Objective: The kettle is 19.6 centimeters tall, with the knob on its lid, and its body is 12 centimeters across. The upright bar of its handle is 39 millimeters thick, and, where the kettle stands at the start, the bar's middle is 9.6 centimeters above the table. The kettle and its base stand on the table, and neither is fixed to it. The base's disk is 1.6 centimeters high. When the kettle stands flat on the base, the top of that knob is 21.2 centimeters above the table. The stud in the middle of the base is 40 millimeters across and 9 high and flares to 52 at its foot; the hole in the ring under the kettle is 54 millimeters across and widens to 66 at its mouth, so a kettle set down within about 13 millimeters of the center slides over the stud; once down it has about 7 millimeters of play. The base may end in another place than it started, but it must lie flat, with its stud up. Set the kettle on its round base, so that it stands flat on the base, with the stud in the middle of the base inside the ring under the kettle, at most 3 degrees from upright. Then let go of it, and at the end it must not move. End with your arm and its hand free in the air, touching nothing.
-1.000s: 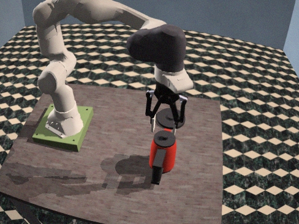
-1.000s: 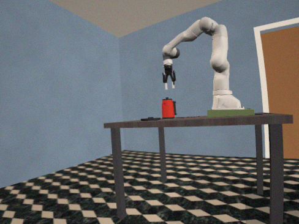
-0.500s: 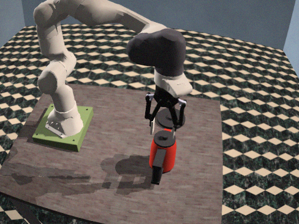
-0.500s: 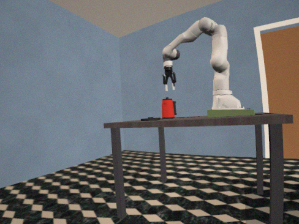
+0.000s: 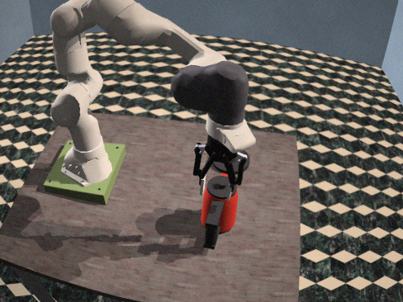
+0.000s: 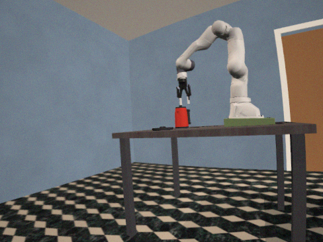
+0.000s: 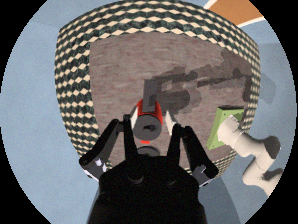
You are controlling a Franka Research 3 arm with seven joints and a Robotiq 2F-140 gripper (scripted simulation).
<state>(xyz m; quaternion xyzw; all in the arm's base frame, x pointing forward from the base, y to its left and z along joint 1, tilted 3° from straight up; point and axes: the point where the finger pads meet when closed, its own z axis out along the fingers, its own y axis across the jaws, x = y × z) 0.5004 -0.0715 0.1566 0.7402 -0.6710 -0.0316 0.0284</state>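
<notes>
Table: the brown wood-grain table (image 5: 264, 256) carries everything here, green mounting plate (image 5: 108, 181) at one end.
Arm: the white seven-joint arm (image 5: 78, 111) hangs its wrist right above the kettle.
Kettle: the red cylindrical kettle (image 5: 228, 208) stands upright on the table, black handle bar (image 5: 212, 224) facing the camera, not on its base.
Base: the flat dark round base (image 6: 162, 128) lies beside the kettle, apart from it.
Handling: looks rigid and smooth; I'd take it by that thick upright bar.
Jaws: the black two-finger gripper (image 5: 218, 186) is wide open, straddling the lid, gripping nothing.
</notes>
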